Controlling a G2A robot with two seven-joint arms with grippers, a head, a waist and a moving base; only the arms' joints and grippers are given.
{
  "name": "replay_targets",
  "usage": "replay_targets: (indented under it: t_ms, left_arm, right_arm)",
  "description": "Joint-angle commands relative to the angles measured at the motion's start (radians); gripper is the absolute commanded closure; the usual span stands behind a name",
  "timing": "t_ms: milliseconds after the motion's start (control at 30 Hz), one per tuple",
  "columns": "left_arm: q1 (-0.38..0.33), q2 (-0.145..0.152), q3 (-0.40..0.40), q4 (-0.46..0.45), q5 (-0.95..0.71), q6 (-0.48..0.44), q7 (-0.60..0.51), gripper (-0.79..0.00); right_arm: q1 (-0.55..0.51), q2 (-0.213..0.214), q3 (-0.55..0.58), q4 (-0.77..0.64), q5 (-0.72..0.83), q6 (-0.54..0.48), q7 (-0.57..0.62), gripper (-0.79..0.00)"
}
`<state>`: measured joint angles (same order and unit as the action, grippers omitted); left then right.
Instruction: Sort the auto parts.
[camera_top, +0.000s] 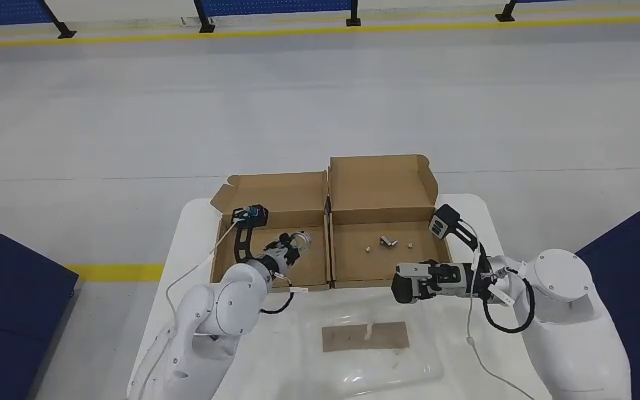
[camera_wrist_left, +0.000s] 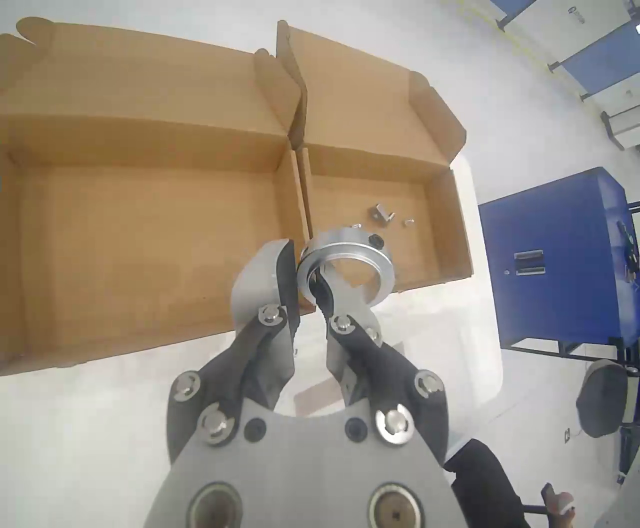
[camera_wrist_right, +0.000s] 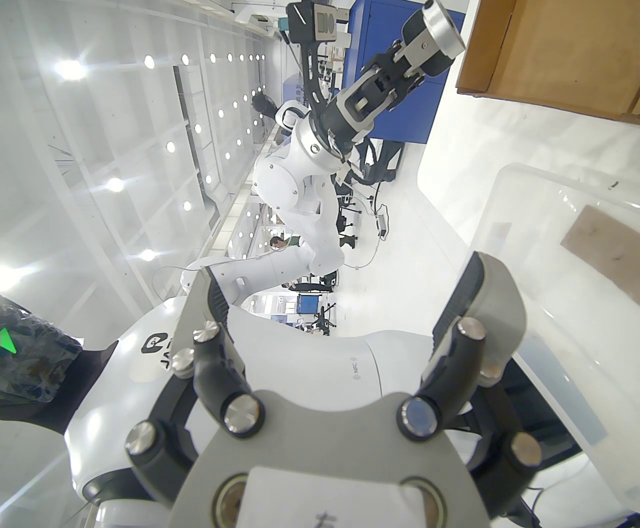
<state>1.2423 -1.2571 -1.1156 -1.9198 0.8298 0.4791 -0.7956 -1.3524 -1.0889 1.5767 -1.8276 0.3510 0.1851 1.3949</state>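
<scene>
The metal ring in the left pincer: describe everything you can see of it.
The metal ring is a thick, shiny silver collar with a dark screw set in its rim. The left pincer clamps its wall, one finger inside, one outside. It hangs in the air above an open cardboard box.

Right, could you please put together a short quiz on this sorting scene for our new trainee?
1. True or false: the left gripper is shut on a metal ring.
2. Multiple choice: the small loose metal parts lie in A) the clear tray, B) the cardboard box nearer the right arm, C) the cardboard box nearer the left arm.
3. Fill in the blank: the right gripper holds nothing, and its jaws stand ____.

Key: 1 true; 2 B; 3 open.
</scene>
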Motion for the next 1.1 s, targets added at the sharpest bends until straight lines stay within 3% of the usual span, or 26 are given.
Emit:
replay_targets:
  t_ms: [0, 133, 333, 533, 900, 1067]
  left_arm:
    - [0.005, 0.000, 0.002, 0.004, 0.000, -0.006, 0.006, 0.000]
    - [-0.025, -0.008, 0.010, 0.068, 0.001, 0.053, 0.013, 0.000]
    - [-0.155, -0.028, 0.094, 0.215, 0.103, 0.199, -0.076, 0.000]
    - [-0.271, -0.059, 0.160, 0.387, 0.104, 0.349, -0.180, 0.000]
    - [-0.276, -0.062, 0.173, 0.417, 0.121, 0.348, -0.168, 0.000]
    - [-0.301, -0.070, 0.159, 0.510, 0.096, 0.365, -0.180, 0.000]
  right_arm:
    - [0.000, 0.000, 0.000, 0.000, 0.000, 0.000, 0.000, -0.785]
    - [0.000, 0.000, 0.000, 0.000, 0.000, 0.000, 0.000, -0.785]
    - [0.000, 0.000, 0.000, 0.000, 0.000, 0.000, 0.000, -0.785]
    - [0.000, 0.000, 0.000, 0.000, 0.000, 0.000, 0.000, -0.785]
    - [0.000, 0.000, 0.000, 0.000, 0.000, 0.000, 0.000, -0.785]
    - [0.000, 0.000, 0.000, 0.000, 0.000, 0.000, 0.000, -0.785]
